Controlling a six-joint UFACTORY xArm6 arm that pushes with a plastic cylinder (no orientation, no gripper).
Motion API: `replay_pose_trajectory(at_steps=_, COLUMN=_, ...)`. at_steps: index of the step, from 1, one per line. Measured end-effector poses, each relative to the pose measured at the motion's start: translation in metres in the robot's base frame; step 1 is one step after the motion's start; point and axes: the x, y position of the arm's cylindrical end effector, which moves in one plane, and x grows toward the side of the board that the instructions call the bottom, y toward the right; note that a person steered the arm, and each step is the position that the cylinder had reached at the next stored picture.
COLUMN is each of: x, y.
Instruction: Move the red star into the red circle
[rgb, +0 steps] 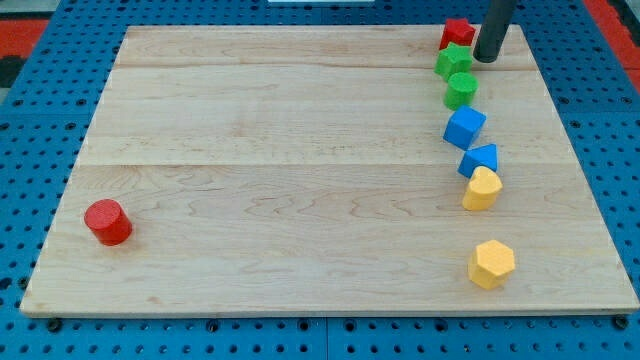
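Observation:
The red star (457, 32) sits at the board's top right, touching the green star (454, 60) just below it. The red circle (108, 222), a short red cylinder, stands far away at the board's lower left. My tip (486, 59) is at the view's top right, just right of the red star and the green star, close beside them. The rod rises out of the top of the view.
Below the green star a column runs down the right side: a green cylinder (461, 90), a blue cube (465, 127), a blue wedge-like block (480, 158), a yellow block (482, 188), and a yellow hexagon (492, 264). The wooden board (300, 180) lies on blue pegboard.

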Motion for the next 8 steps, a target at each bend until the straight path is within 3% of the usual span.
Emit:
replay_pose_trajectory(at_steps=1, x=-0.010, y=0.002)
replay_pose_trajectory(at_steps=2, x=-0.032, y=0.049)
replay_pose_trajectory(at_steps=3, x=-0.043, y=0.009)
replay_pose_trajectory(at_steps=5, x=-0.044, y=-0.170)
replay_pose_trajectory(at_steps=6, x=-0.062, y=-0.177)
replay_pose_trajectory(at_steps=8, x=0.015, y=-0.373)
